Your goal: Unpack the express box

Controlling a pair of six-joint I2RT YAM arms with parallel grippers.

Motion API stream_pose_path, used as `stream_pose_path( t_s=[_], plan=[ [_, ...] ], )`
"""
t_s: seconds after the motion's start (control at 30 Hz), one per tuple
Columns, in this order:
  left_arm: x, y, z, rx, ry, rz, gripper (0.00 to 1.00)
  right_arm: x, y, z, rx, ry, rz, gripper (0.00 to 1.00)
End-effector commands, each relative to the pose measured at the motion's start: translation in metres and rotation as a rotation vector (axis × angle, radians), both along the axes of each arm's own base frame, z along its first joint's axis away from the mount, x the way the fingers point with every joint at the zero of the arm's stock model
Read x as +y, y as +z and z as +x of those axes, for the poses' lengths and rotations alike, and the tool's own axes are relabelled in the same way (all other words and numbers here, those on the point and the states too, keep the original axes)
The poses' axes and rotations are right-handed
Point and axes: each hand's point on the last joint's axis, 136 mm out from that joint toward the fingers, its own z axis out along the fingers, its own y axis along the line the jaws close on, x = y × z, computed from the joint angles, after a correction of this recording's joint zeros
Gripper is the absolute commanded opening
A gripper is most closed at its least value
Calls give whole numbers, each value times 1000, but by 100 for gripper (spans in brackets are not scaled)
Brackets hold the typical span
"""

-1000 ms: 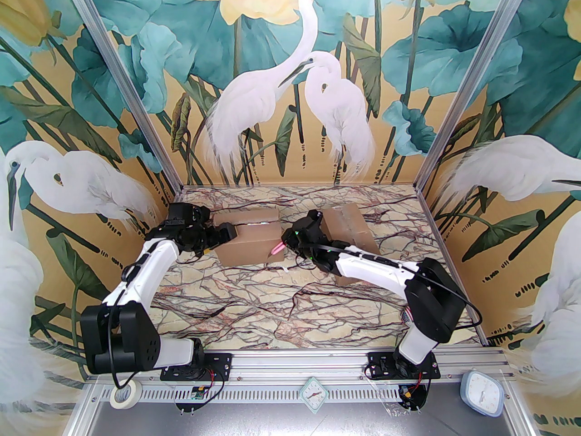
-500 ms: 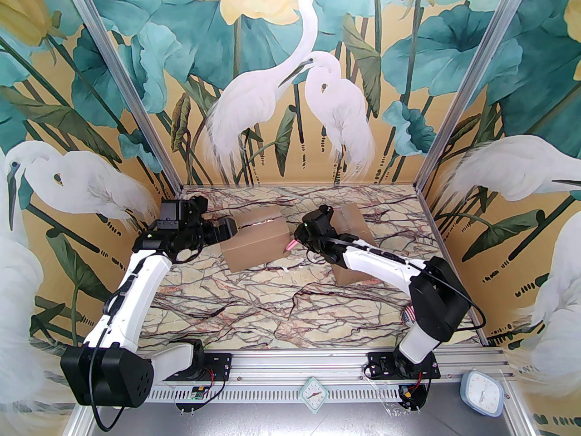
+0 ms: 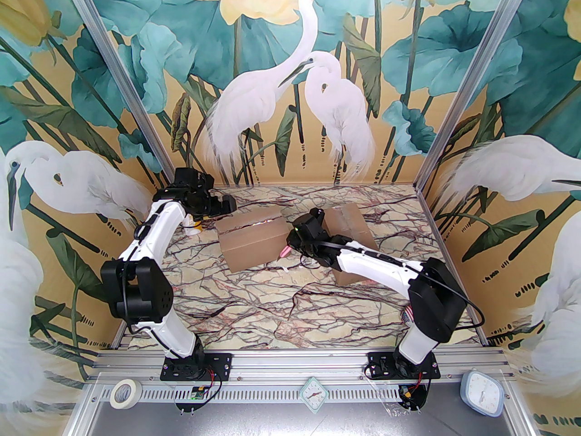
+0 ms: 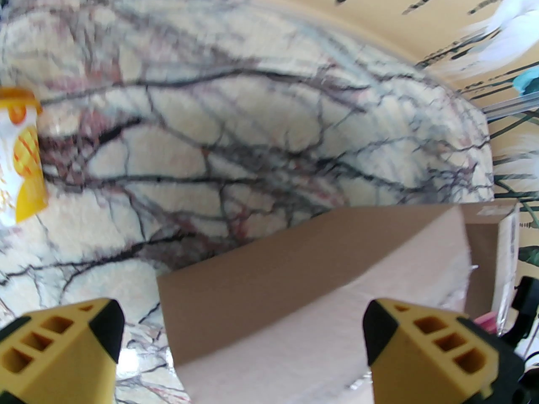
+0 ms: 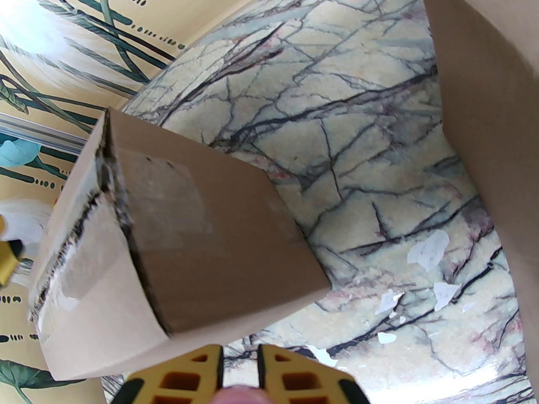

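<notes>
While the right fingers (image 5: 290, 379) are pressed almost together, pinching a small pink tool (image 3: 285, 249), apparently a cutter, its tip sits close to the 3 o'clock end of the brown cardboard express box (image 3: 252, 243). The left fingers (image 4: 59, 352) are spread wide above the box's 10 o'clock corner, touching nothing. The box rests toward 12 o'clock on the marble-patterned worktop (image 3: 272, 307), its top tape seam ragged, seemingly slit. Recommendation: cut the end tape shallowly, with the left fingers lowered to brace the box. Keep clear of the second cardboard box (image 3: 352, 225) at 3 o'clock.
</notes>
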Motion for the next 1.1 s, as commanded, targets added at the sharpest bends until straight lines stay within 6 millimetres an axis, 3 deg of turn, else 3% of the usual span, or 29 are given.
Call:
stream_pose_path(
  t_s=[0.0, 0.2, 0.43, 0.83, 1.07],
  plan=[
    [-3, -3, -9, 13, -36, 0, 99, 3, -1, 15, -11, 8, -31, 0],
    [-17, -7, -26, 14, -77, -72, 99, 1, 5, 42, -37, 13, -74, 0],
    [-32, -1, -64, 4, -82, -172, 100, -6, 6, 70, -54, 51, -174, 0],
    [-67, -3, -136, 40, -139, -260, 100, 33, 22, 99, -116, 247, -392, 0],
    [-83, 3, -151, 33, -141, -340, 99, 66, 34, 100, -194, 344, -508, 0]
  ],
)
